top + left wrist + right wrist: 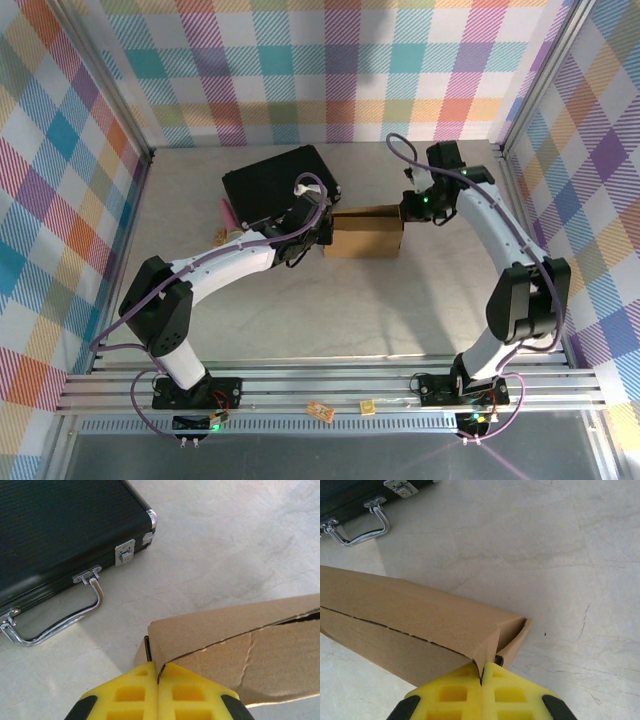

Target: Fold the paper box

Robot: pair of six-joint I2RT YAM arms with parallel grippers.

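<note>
along the near edge of the table (pixel 330 320), at 6 o'clock in the top view, both arm bases are bolted to an aluminium rail (pixel 330 385). a small orange tag (pixel 321 410) and a small yellow tag (pixel 368 406) lie on it between the bases.

at the table centre is the paper box (pixel 365 232), a partly folded brown shell with its long axis running 9 to 3 o'clock. whether it rests on the surface or is raised slightly cannot be told.

the left gripper (pixel 159 669) meets the 9 o'clock end. its yellow pads are pressed together, with a thin cardboard edge at the box corner caught in the seam between them. the right gripper (pixel 481 672) meets the 3 o'clock end in the same manner, its pads closed on a corner edge beside an end flap that stands slightly ajar. a ragged cut line runs along the side panel in both wrist views.

beyond the box, at 11 o'clock, the black case (pixel 275 180) lies flat, near the box but apart from it, with its chrome handle (pixel 55 630) on the side toward the box. a small pink item (pixel 226 210) lies at the case's 8 o'clock corner. checkered walls (pixel 330 70) close the far side.
</note>
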